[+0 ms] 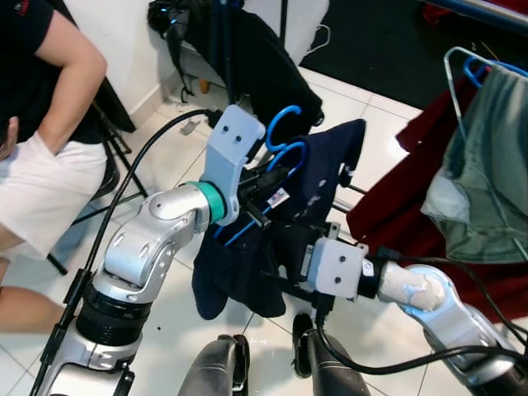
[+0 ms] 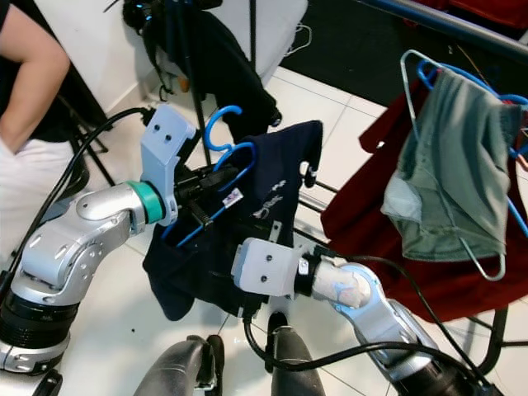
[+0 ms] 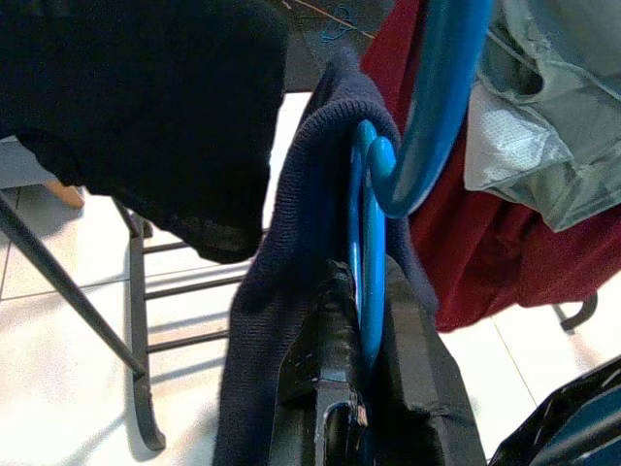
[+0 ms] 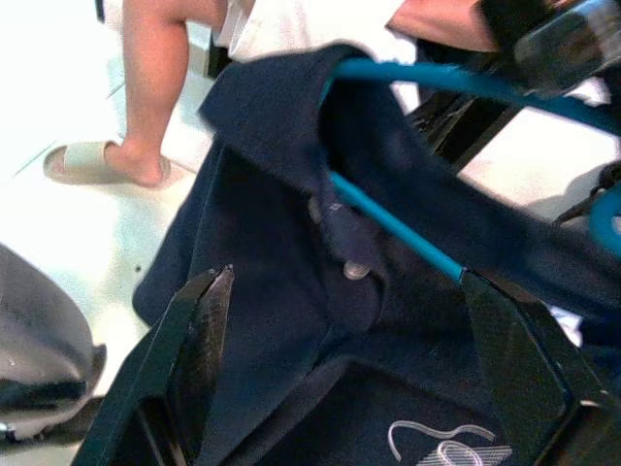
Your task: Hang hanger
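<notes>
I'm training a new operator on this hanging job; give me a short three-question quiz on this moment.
1. True or false: the left hand grips the blue hanger near its hook.
2. What hangs on that hanger? A) a green garment B) a navy shirt C) a red towel
3. Fill in: the right hand's fingers stand ____ before the shirt.

Key:
1. True; the left wrist view shows the fingers clamped on the blue wire.
2. B, the navy shirt.
3. open
</notes>
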